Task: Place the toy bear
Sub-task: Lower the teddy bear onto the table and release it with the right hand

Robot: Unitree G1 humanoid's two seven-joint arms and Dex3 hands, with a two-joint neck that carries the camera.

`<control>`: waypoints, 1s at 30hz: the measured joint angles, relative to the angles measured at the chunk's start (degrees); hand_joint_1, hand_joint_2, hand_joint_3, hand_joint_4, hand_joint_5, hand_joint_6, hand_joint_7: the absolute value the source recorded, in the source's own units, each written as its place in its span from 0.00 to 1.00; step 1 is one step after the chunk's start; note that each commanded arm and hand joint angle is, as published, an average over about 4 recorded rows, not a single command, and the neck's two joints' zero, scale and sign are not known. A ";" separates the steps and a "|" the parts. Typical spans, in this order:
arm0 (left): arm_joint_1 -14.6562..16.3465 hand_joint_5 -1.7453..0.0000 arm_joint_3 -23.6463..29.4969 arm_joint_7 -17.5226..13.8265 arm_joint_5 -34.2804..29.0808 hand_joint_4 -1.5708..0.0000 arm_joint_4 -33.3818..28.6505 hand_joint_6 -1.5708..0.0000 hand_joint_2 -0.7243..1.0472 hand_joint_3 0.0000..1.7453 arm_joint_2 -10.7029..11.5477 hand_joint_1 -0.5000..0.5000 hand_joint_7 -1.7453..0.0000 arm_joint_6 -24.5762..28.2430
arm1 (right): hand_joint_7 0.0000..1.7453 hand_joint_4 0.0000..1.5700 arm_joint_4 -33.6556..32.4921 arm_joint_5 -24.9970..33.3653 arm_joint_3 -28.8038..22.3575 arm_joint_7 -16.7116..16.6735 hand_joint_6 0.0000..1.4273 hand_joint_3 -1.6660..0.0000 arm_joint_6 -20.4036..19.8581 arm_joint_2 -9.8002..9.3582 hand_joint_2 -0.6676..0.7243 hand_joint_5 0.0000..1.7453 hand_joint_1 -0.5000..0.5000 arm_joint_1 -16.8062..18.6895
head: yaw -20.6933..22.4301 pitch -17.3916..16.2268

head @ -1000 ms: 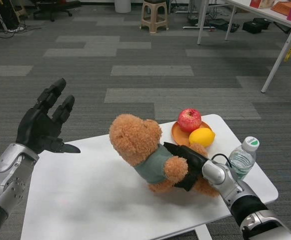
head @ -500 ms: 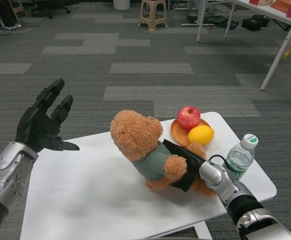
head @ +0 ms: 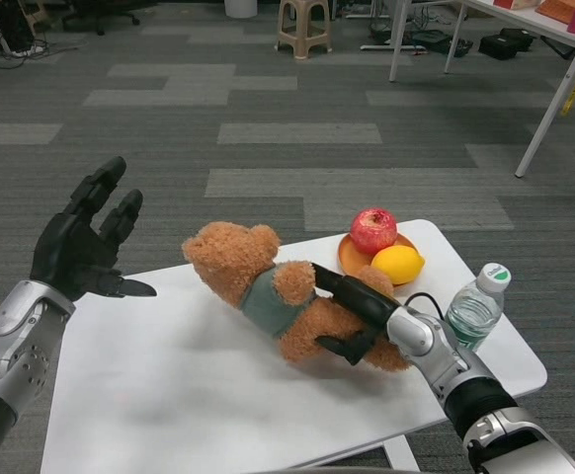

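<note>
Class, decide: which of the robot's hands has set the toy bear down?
Right. The right hand has let the toy bear down on the table; the left hand hangs open, apart.

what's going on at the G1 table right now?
The right hand is open around the toy bear's legs; the bear lies tilted on the white table, head toward the robot's left. The left hand is raised, open, over the table's left edge. A plate holding an apple and a lemon and a water bottle sit at the right.

Bright even light, soft shadows, sharp
</note>
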 measured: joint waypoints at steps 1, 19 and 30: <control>-0.01 1.00 0.00 0.00 0.00 1.00 0.01 1.00 0.40 0.05 0.00 0.07 0.88 0.00 | 0.01 0.00 -0.36 0.32 0.00 0.93 0.00 0.48 0.33 0.02 0.15 0.10 0.04 0.00 | 0.02 0.01; -0.12 1.00 -0.02 -0.01 -0.12 1.00 0.10 1.00 0.40 0.05 0.00 0.07 0.88 -0.05 | 0.00 0.00 -7.36 7.68 -0.65 4.34 0.00 1.00 1.42 -0.09 1.00 0.00 0.09 2.15 | 0.07 -0.34; -0.20 1.00 -0.17 -0.01 -0.12 1.00 0.12 1.00 0.40 0.05 0.00 0.07 0.88 -0.05 | 0.00 0.00 -11.84 19.90 1.01 -0.70 0.00 1.00 1.14 0.06 1.00 0.00 0.12 3.56 | 0.40 0.02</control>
